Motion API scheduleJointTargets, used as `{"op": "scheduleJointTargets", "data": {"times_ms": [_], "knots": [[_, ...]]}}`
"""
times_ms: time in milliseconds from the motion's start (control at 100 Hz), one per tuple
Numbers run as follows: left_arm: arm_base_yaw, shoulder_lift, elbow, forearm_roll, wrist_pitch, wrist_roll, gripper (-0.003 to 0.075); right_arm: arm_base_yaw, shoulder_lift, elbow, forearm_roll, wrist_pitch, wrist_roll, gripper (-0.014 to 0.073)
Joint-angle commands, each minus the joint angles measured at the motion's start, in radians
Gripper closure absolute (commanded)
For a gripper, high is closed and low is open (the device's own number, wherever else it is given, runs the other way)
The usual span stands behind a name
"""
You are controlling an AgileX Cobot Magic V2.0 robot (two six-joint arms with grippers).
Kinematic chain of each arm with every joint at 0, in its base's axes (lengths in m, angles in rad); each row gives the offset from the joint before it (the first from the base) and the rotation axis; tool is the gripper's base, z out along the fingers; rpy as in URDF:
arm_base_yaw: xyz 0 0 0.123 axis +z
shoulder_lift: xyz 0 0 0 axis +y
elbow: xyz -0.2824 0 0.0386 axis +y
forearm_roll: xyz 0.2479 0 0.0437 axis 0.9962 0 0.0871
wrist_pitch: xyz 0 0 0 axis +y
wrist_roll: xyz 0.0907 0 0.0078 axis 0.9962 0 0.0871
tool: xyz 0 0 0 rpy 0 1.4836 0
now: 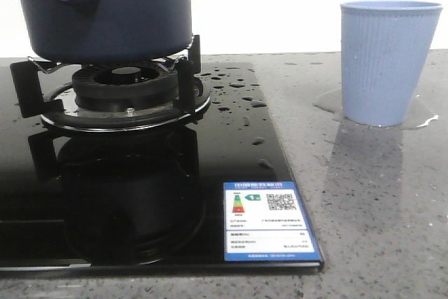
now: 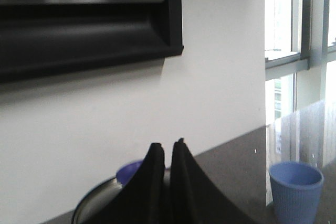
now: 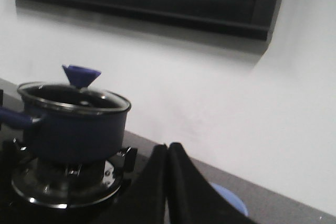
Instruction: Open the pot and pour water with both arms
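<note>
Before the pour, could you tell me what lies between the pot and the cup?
In the front view, only wet surface: droplets on the stove glass beside the pot, then bare countertop up to the cup.
</note>
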State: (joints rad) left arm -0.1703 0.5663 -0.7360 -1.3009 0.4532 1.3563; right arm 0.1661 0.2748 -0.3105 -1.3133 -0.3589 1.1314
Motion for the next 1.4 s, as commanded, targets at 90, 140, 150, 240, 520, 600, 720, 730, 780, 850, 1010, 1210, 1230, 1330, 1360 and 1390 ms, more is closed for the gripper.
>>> {"op": "scheduleJointTargets", "data": {"times_ms": [90,140,150,240,520,600,720,730,780,850,1010,1210,1230,1330,1360,1390], "knots": [[-0.001,-0.269,0.233,0.0,-0.019,-0.048,0.074,-0.006,-0.115,0.076,-0.036,-0.045,0.056,0.0662],[-0.001,-0.338,0.306,0.0,-0.019,-0.082,0.074,-0.006,-0.14,0.086,-0.036,-0.045,0.056,0.0662],[-0.001,-0.347,0.323,0.0,-0.02,-0.094,0.074,-0.006,-0.143,0.088,-0.036,-0.045,0.056,0.0662],[-0.001,-0.457,0.413,0.0,-0.02,-0.163,0.074,-0.006,-0.17,0.088,-0.036,-0.057,0.056,0.0662],[-0.001,-0.583,0.497,0.0,-0.01,-0.19,0.074,-0.006,-0.177,0.088,-0.037,-0.064,0.056,0.0662],[-0.001,-0.582,0.497,0.0,-0.01,-0.19,0.074,-0.006,-0.177,0.088,-0.037,-0.062,0.056,0.0662],[-0.001,-0.582,0.497,-0.002,-0.01,-0.19,0.074,-0.006,-0.177,0.088,-0.037,-0.062,0.056,0.0662],[-0.001,-0.582,0.497,-0.002,-0.01,-0.19,0.074,-0.006,-0.177,0.088,-0.037,-0.062,0.056,0.0662],[-0.001,-0.582,0.497,-0.002,-0.01,-0.19,0.074,-0.006,-0.177,0.088,-0.037,-0.062,0.056,0.0662],[-0.001,-0.582,0.497,-0.002,-0.01,-0.19,0.074,-0.006,-0.177,0.088,-0.037,-0.062,0.056,0.0662],[-0.001,-0.582,0.497,0.001,-0.01,-0.19,0.074,-0.006,-0.177,0.088,-0.037,-0.062,0.056,0.0662],[-0.001,-0.582,0.504,0.19,-0.082,-0.183,0.074,-0.006,-0.177,0.088,-0.037,-0.06,0.056,0.0662],[-0.001,-0.582,0.507,0.242,-0.085,-0.187,0.074,-0.006,-0.177,0.088,-0.037,-0.06,0.056,0.0662],[-0.001,-0.582,0.521,0.587,-0.106,-0.362,0.074,-0.006,-0.177,0.088,-0.037,-0.06,0.056,0.0662],[-0.001,-0.582,0.529,0.663,-0.122,-0.43,0.074,-0.006,-0.177,0.088,-0.037,-0.06,0.056,0.0662],[-0.001,-0.582,0.538,0.773,-0.134,-0.538,0.074,-0.006,-0.177,0.088,-0.037,-0.06,0.056,0.0662]]}}
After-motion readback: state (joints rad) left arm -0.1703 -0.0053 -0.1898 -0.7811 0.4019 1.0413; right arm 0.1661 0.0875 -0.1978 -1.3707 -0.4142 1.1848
